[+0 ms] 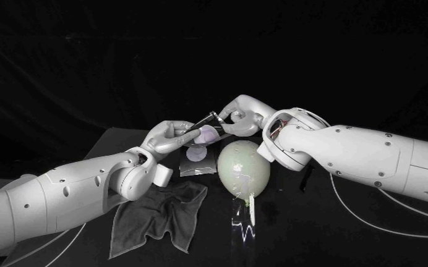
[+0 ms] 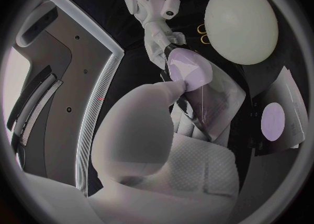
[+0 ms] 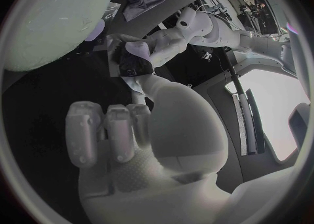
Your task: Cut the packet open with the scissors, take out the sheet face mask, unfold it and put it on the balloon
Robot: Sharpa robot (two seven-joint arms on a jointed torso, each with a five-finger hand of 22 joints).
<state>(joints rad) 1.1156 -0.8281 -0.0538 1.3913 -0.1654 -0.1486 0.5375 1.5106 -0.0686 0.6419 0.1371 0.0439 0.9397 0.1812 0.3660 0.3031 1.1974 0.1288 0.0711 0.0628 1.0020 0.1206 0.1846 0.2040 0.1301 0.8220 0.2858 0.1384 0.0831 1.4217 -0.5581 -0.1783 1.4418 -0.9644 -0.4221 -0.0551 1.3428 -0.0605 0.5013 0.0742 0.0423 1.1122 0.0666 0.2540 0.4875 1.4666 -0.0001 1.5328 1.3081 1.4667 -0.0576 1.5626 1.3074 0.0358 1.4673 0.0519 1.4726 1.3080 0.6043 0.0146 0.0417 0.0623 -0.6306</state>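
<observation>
A limp dark cloth lies on the bench by the left arm. The left hand pinches one end of the glossy, lilac-patched packet, raised above the bench. The right hand pinches the other end, over the smooth, pale, egg-shaped balloon.

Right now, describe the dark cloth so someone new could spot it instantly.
On the black table, find the pale green balloon lying in the middle. The dark grey cloth lies to the robot's left of it and nearer the robot. It is rumpled and matte, unlike the smooth balloon and the flat clear wrapper just beyond it.
</observation>
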